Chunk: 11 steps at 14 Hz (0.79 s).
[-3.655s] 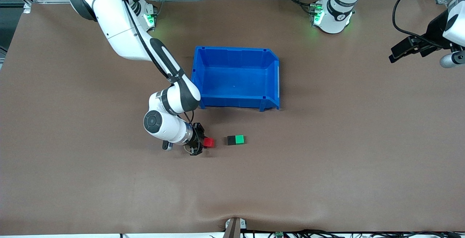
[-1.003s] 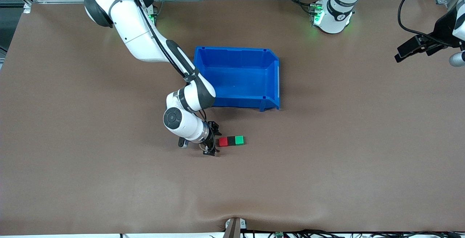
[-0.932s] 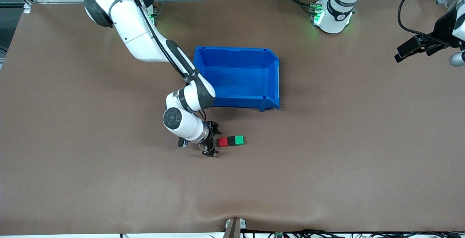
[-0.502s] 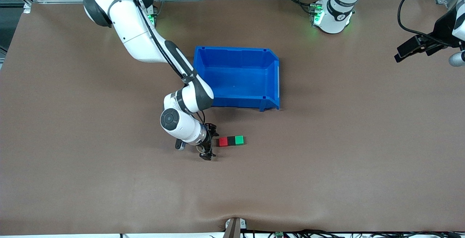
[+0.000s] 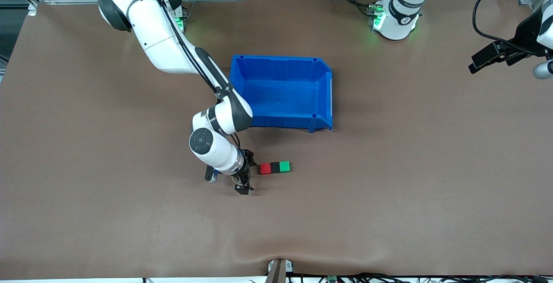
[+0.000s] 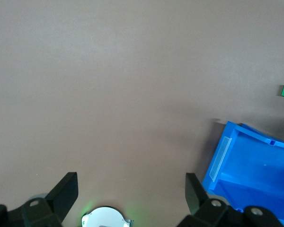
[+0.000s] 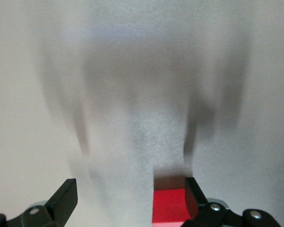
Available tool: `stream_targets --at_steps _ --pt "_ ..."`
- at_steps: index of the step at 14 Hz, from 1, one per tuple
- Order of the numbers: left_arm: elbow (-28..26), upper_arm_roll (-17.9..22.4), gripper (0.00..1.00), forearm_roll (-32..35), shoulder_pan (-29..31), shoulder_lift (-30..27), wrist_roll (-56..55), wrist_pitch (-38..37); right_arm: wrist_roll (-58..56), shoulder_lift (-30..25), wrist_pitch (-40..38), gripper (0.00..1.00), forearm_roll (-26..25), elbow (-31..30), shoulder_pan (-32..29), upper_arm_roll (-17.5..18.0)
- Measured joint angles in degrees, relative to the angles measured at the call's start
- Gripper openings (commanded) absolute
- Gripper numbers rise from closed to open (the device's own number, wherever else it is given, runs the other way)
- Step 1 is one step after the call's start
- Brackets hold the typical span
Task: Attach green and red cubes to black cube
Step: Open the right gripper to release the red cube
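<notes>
I see three small square blocks stuck in a row on the soft brown counter (image 5: 389,188): red cube (image 5: 265,168), matte black cube (image 5: 274,168), green cube (image 5: 284,166). My right pincer (image 5: 246,175) sits wide beside the red one, holding nothing. My left pincer (image 5: 486,60) waits wide, near the counter's end. The shiny blue bin (image 5: 322,93) sits farther back

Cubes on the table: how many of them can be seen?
3, in one touching row nearer the front camera than the blue bin: red cube at the right arm's end, black cube in the middle, green cube at the left arm's end. None looks hidden.
</notes>
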Motion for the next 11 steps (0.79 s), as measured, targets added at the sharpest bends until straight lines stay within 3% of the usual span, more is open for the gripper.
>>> stream_targets --at_steps 11 --pt "-0.05 0.00 1.00 0.00 0.00 0.00 0.00 -0.03 0.00 -2.16 -5.08 1.00 -0.09 0.44 -0.09 -1.28"
